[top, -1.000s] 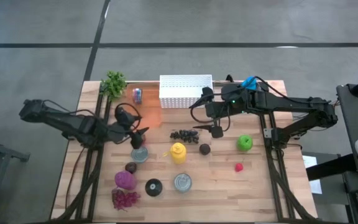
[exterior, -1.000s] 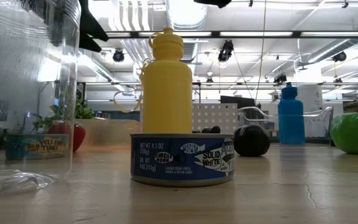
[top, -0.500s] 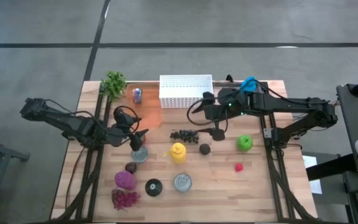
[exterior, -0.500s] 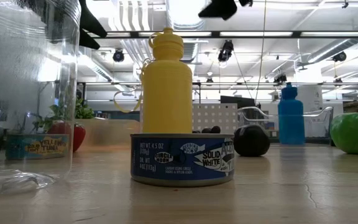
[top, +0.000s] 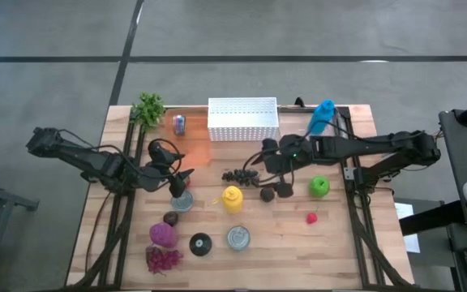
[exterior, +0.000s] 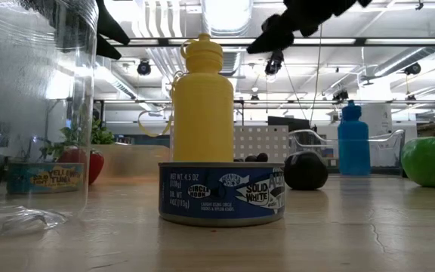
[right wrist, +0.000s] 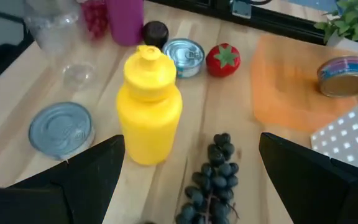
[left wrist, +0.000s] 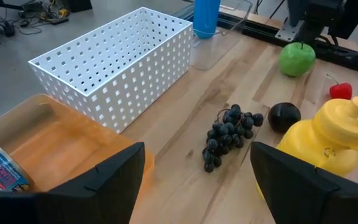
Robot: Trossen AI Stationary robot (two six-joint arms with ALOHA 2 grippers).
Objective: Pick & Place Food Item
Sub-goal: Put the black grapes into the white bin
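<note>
**Both grippers open above the table; grapes lie free**

High view: the right gripper (top: pixel 270 172) hovers beside the grapes (top: pixel 239 176), between the white basket (top: pixel 242 119) and the yellow bottle (top: pixel 233 199). The left gripper (top: pixel 181 180) hangs over a can (top: pixel 182 201).

Low view: a tuna can (exterior: pixel 222 193) stands before the yellow bottle; a green apple (exterior: pixel 431 161) sits far off to one side.

Left wrist view: fingers (left wrist: pixel 104 180) spread wide, holding nothing; the grapes lie on the wood between basket and bottle.

Right wrist view: fingers (right wrist: pixel 86 174) spread wide, empty, with the grapes between them, untouched.
</note>
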